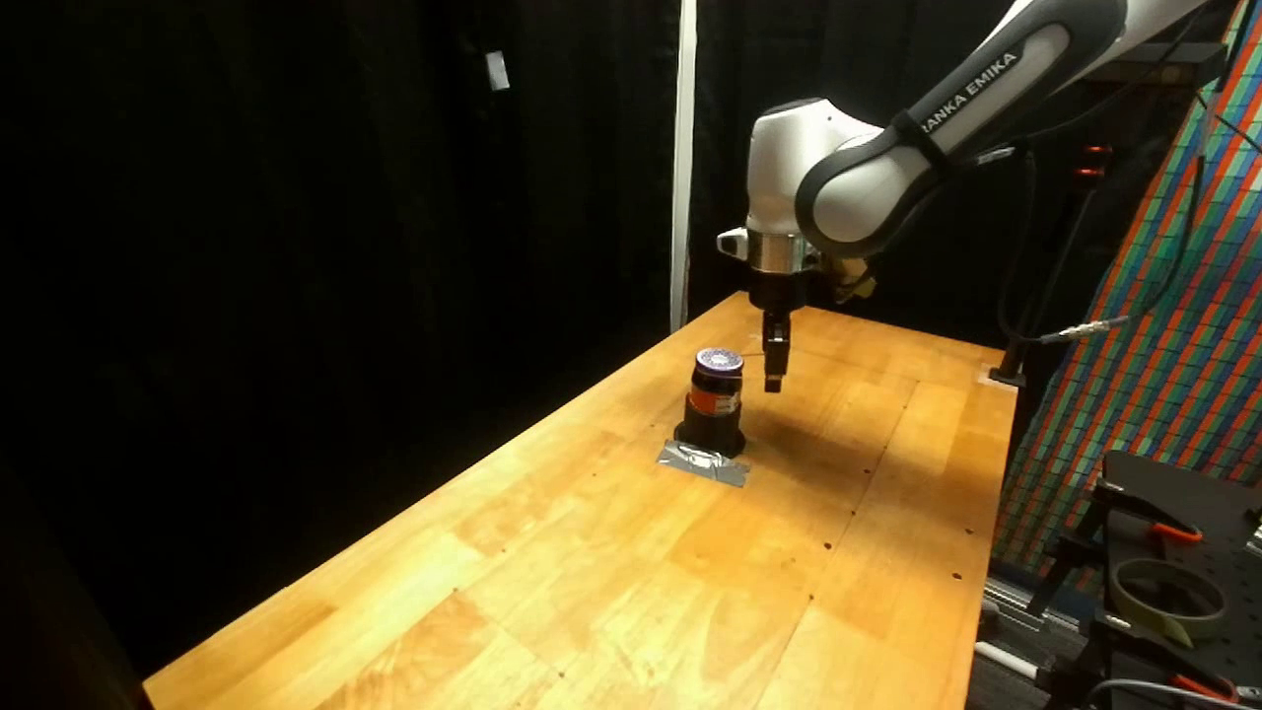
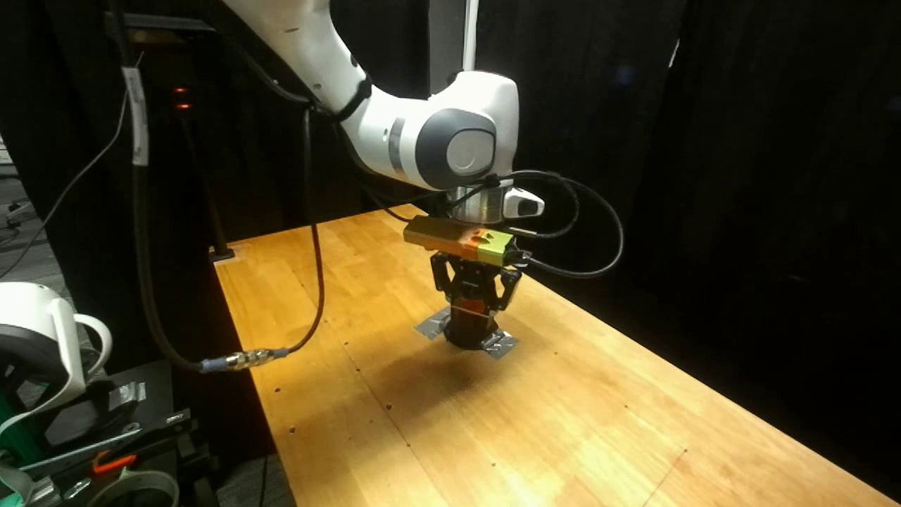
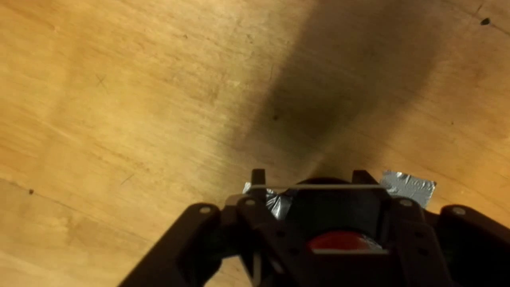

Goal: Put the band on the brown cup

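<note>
The brown cup [image 1: 715,399] is a dark cylinder with an orange-red label and a patterned purple-white top. It stands upright, with its black base taped to the table. My gripper [image 1: 774,383] points down beside the cup's upper part. In the wrist view the gripper [image 3: 309,178] is open, with its fingertips apart. The band [image 3: 314,186], a thin pale loop, is stretched between the fingers. One strand crosses near the cup's red label [image 3: 338,241]. In an exterior view the band [image 2: 471,310] passes across the cup's front. Whether the band touches the cup I cannot tell.
Silver tape [image 1: 702,463] fixes the base to the wooden table [image 1: 592,592]; tape also shows in the wrist view [image 3: 408,188]. A black cart with a tape roll [image 1: 1168,597] stands beside the table. A cable loop [image 2: 619,225] hangs off the wrist.
</note>
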Controlling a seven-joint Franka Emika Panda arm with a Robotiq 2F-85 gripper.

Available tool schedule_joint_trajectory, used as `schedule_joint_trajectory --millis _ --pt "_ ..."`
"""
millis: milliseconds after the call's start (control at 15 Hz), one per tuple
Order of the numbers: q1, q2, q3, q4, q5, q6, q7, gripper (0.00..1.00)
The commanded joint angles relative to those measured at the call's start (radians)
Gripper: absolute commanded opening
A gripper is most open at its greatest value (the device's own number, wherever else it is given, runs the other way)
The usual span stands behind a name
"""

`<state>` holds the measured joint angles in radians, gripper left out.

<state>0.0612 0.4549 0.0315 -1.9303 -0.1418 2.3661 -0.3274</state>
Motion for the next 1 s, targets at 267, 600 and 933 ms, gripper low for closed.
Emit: schedule_joint_trajectory --millis 267,600,933 --pt "-0.081 -0.235 0.013 -0.453 -0.044 0.621 -0.057 0.1" --pt "-0.322 -0.23 0.224 -0.671 -0.045 1.051 -0.153 0.14" --pt "-0.569 -0.064 0.343 -0.729 -0.291 1.457 -0.052 0.11"
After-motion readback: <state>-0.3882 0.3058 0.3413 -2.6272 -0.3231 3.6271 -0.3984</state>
